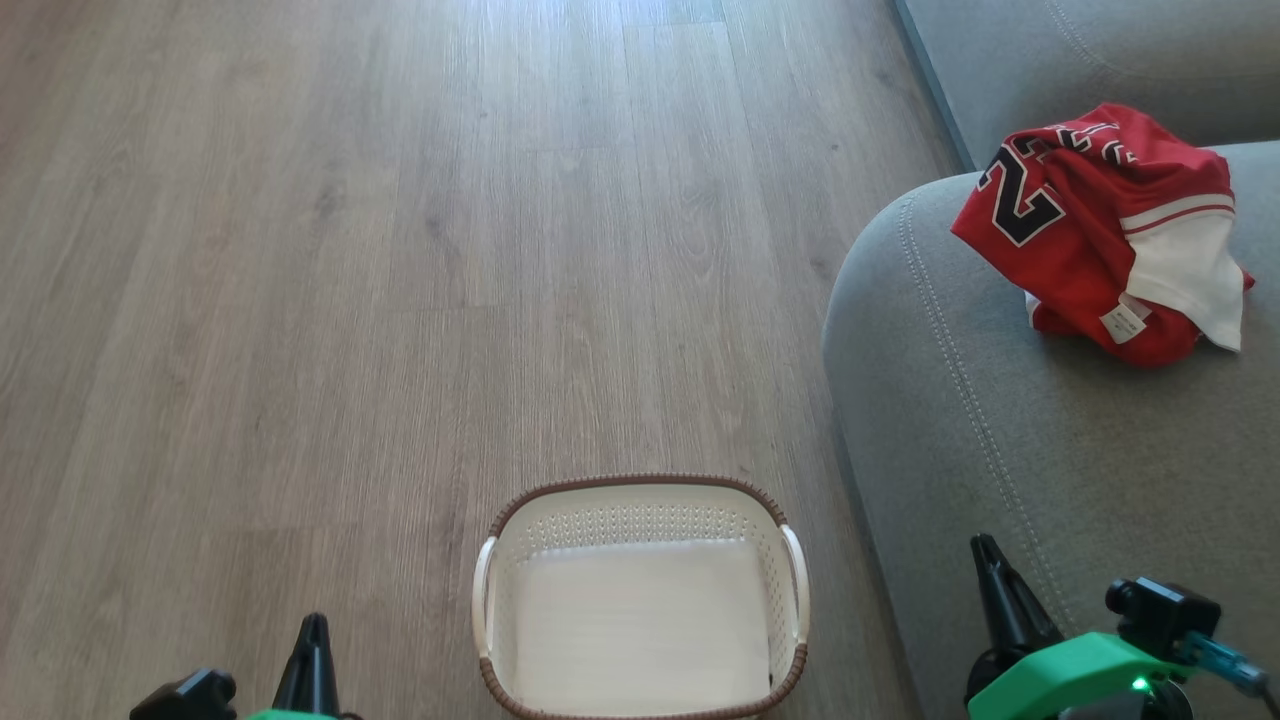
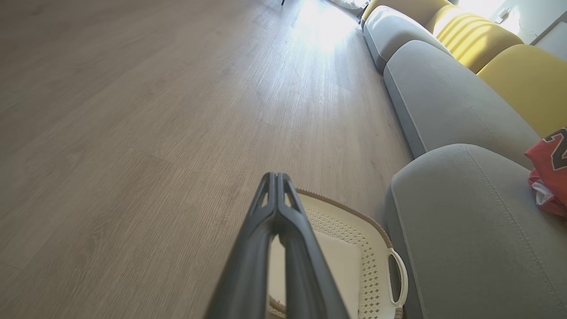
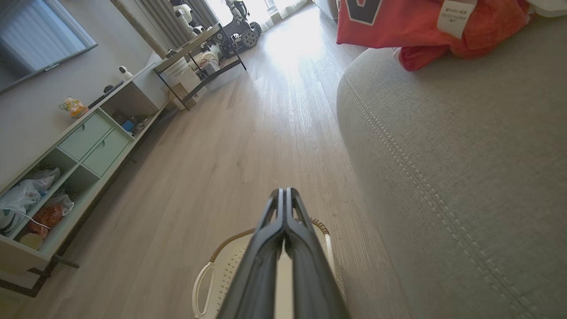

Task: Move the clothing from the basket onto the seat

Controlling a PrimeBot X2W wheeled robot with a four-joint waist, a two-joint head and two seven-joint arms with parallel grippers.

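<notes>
My left gripper [image 2: 277, 176] and my right gripper [image 3: 283, 191] are both empty, each with its two long dark fingers pressed together to a point. Both hang low on either side of the basket [image 1: 640, 483], touching nothing.

The clothing [image 1: 1090, 230] is on the seat [image 1: 1000, 440]. It sits in a crumpled heap toward the far edge of one rounded cushion, back from the stitched seam that follows the cushion's curved front edge. The basket stands on the floor [image 1: 300, 300] just beside the seat's front, and its smooth bottom is bare.

By my reading the moving is done and this is the closing step. No further grasp is called for. At most I would look into the basket to confirm nothing is caught against a wall, with the arms kept tucked.

- **Clothing:** thin, slick-looking red cloth with soft folds, a white panel with thin red stripes, a black numeral [image 1: 1020, 190] edged in white, and a small white tag [image 1: 1125, 322] turned outward.
- **Basket:** stiff white plastic, a rounded rectangle with walls pierced by rows of small holes, a brown woven-look rim and a white handle [image 1: 797, 585] on each side.
- **Seat:** matte grey fabric, plump, with pale double stitching.
- **Floor:** wood-grain planks.
</notes>
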